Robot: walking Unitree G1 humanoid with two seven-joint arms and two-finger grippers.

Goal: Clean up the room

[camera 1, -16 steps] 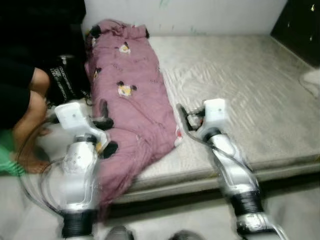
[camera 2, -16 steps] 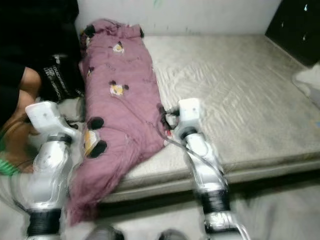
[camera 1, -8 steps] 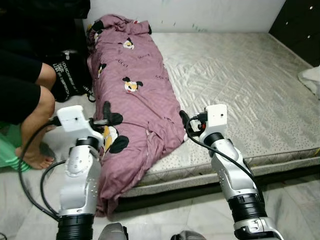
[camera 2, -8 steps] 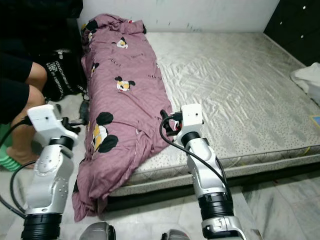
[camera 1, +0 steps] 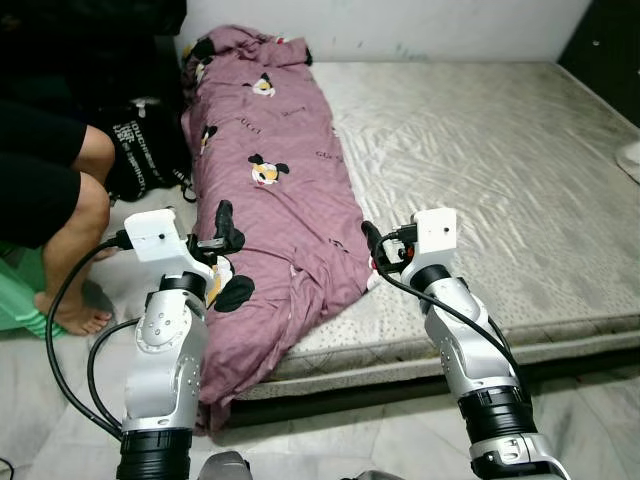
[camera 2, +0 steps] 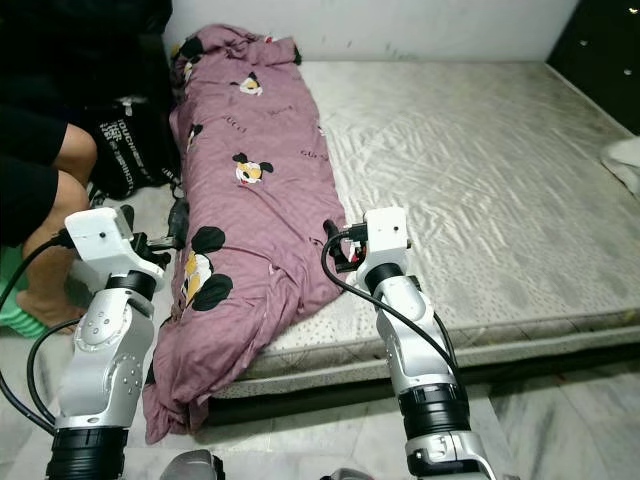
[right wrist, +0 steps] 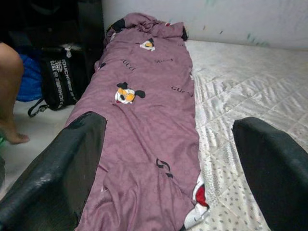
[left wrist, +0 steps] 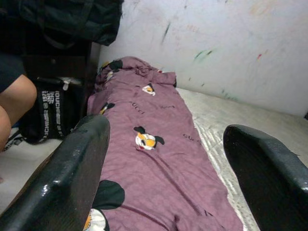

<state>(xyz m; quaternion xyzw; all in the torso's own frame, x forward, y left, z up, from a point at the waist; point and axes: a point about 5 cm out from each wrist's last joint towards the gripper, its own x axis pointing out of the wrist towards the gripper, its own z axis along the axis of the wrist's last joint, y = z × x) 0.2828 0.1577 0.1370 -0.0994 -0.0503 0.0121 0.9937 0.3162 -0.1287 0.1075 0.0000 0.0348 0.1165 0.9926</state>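
Beside the blanket (camera 1: pixel 270 190), a black bag (camera 1: pixel 145 150).

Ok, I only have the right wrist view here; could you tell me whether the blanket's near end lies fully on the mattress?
Observer: No, the blanket hangs over the mattress edge, down toward the floor.
Operator: Thank you. Where is the left gripper?
Observer: The left gripper is open above the blanket's left edge, by a cartoon print.
Operator: And is anything off to my right?
Observer: A dark cabinet stands past the mattress's far right corner.
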